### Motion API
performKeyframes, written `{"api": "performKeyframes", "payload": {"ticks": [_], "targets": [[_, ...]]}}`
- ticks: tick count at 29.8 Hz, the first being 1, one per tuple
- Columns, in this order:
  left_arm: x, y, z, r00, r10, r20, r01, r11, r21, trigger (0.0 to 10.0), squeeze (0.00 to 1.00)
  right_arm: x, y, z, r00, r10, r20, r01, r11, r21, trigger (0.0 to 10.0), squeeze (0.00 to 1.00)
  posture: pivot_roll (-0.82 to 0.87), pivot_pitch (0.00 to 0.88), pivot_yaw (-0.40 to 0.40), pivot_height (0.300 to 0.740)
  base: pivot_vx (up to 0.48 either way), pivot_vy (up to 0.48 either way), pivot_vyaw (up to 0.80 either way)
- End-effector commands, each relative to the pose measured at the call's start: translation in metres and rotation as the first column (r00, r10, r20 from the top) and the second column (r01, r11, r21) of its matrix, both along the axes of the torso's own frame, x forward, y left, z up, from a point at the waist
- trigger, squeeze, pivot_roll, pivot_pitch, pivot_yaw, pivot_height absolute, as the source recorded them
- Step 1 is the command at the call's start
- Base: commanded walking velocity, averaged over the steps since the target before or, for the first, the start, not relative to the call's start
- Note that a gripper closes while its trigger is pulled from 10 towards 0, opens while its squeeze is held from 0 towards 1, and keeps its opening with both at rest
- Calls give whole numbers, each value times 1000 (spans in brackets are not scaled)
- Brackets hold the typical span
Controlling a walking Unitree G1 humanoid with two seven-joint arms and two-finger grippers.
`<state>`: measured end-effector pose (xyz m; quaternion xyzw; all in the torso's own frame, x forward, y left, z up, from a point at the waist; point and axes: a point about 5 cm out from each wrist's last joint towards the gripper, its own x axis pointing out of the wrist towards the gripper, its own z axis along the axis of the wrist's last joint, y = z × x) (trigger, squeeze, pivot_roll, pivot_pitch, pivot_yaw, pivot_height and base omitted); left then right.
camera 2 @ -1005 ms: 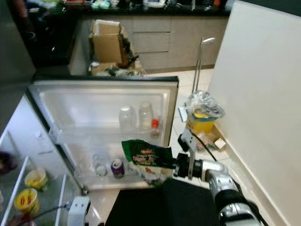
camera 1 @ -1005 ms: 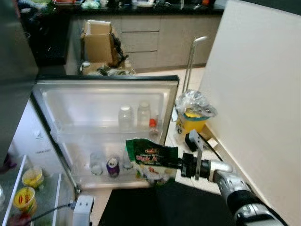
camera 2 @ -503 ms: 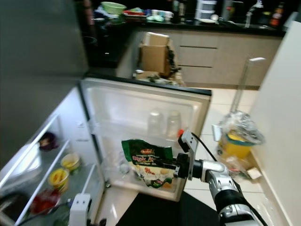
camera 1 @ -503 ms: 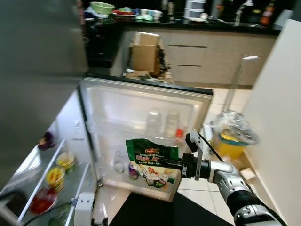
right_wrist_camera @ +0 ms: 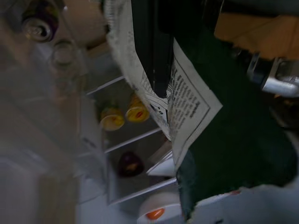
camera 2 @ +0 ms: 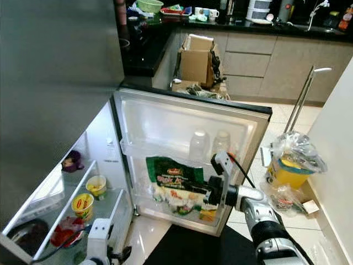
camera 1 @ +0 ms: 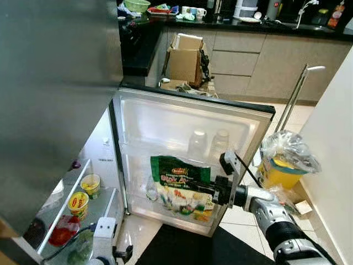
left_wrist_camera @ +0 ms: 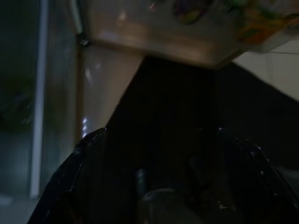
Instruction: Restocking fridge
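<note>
Starting at your left, the fridge (camera 1: 55, 99) stands open, and its glass shelves (camera 2: 71, 201) already carry stock: two yellow tubs (camera 1: 79, 202) near the front edge of the lower shelf, a red packet (camera 1: 59, 237) at that shelf's near corner, and a dark purple item (camera 2: 70, 162) toward the back of the shelf above. Those sit where the cold compartment has room, so you can judge that the restocking is partly done and a free spot remains among them. Your left pincer (camera 1: 105, 243) hangs low by the foot of the shelves, idle; its wrist view is too dark to say whether its fingers are spread or closed. Moving right, the fridge door (camera 1: 187, 118) is swung wide so both its racks are reachable: two clear bottles (camera 1: 197, 144) stand upright in the upper rack, and a can (right_wrist_camera: 36, 21) with a glass jar beside it sits in the lower rack. In front of that door hangs the green food packet (camera 1: 179, 182), held upright by its edge so its printed face points toward you and its weight hangs below the grip. Your right pincer (camera 1: 212, 190) is clenched on the packet, its black fingers (right_wrist_camera: 152, 51) pressed flat against the white printed back, as the right wrist view shows. The packet is in the air, clear of the racks and of the shelves, so it is not yet stocked. Farther right, a yellow bin (camera 1: 284, 165) with a clear bag stands on the floor by the wall.
</note>
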<state>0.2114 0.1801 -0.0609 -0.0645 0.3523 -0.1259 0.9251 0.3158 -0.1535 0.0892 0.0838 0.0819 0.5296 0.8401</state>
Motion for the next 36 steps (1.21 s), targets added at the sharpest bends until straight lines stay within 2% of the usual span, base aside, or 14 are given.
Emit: {"api": "performKeyframes", "payload": {"ticks": [1,11,14,18,24,36], "targets": [[4,-4,3,1000,-10,22,10,1000,-13,10000,0,4,-2,9,999,-18,40,17,999,32,10000,0,-100,0,-78,740,319,0,0],[7,-6,4,999,-25,29,26,1000,-12,10000,0,3,-2,13,999,8,47,-10,999,48,10000,0,-103,0,-77,740,367,0,0],[6,-6,3,1000,-13,21,14,1000,-24,10000,0,3,-1,13,999,8,46,-10,999,48,10000,0,-101,0,-78,740,0,0,0],[1,-11,1,995,-104,13,104,994,-26,10000,0,3,-1,14,999,13,47,-16,998,54,10000,0,-101,0,-79,740,0,-424,0],[0,-13,1,996,-88,12,89,995,-41,10000,0,3,-1,14,999,22,48,-25,998,58,10000,0,-101,0,-79,740,0,-454,0],[5,-15,4,996,-79,30,81,995,-52,10000,0,1,0,14,998,36,43,-39,998,56,10000,0,-101,0,-80,740,0,0,0]]}}
